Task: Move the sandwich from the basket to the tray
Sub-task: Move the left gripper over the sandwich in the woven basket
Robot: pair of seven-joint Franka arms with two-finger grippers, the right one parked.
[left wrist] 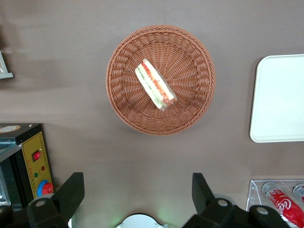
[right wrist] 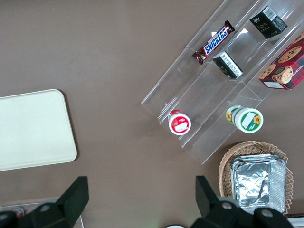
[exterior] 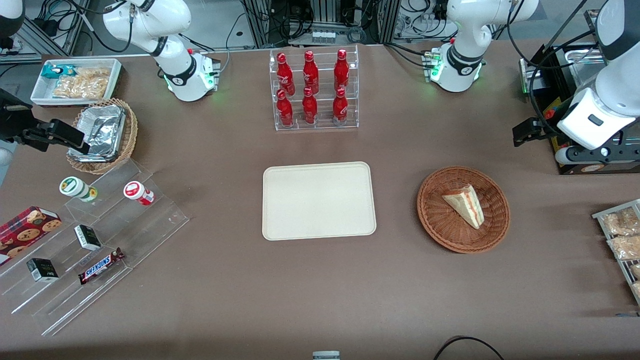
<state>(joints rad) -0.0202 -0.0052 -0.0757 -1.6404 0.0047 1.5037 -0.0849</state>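
Since the sandwich [left wrist: 155, 84] lying in the basket [left wrist: 124, 102] is soft, light and squishy, the pincer [left wrist: 134, 190], hovering above with fingers apart, should probably pinch the bread faces gently mid-wedge.

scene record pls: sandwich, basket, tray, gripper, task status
sandwich: lying in the basket, untouched
basket: on the table beside the tray, toward the working arm's end
tray: nothing on it, nearer the front camera than the bottle rack
gripper: open, high above the table, off the basket's rim, holding nothing
status: pick not yet started
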